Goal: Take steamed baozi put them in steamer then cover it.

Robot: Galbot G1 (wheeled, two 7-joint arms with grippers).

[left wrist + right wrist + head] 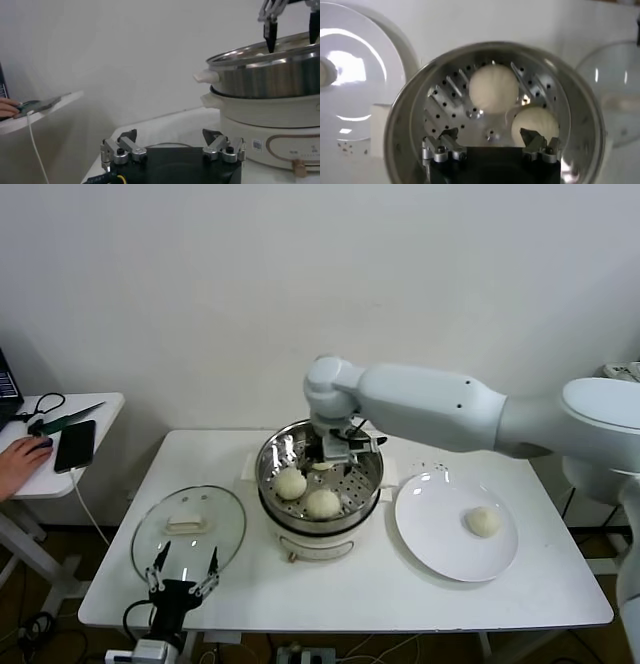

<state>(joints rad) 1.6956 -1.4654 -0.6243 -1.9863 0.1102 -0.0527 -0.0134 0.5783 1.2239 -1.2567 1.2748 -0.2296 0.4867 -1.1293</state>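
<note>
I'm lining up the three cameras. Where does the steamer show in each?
Head view: steamer mid-table, under the open right gripper.
Left wrist view: its steel wall fills the right side.
Right wrist view: seen from above, filling the middle.
Shared landmark: its shiny steel rim.

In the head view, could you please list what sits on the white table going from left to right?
Glass cover → steamer holding baozi → white plate → the lone baozi on it.

Three cream baozi [322,503] sit on the steel steamer's [275,496] perforated tray. A fourth baozi [483,521] lies apart. The glass cover [189,529] lies flat beside the steamer.
</note>
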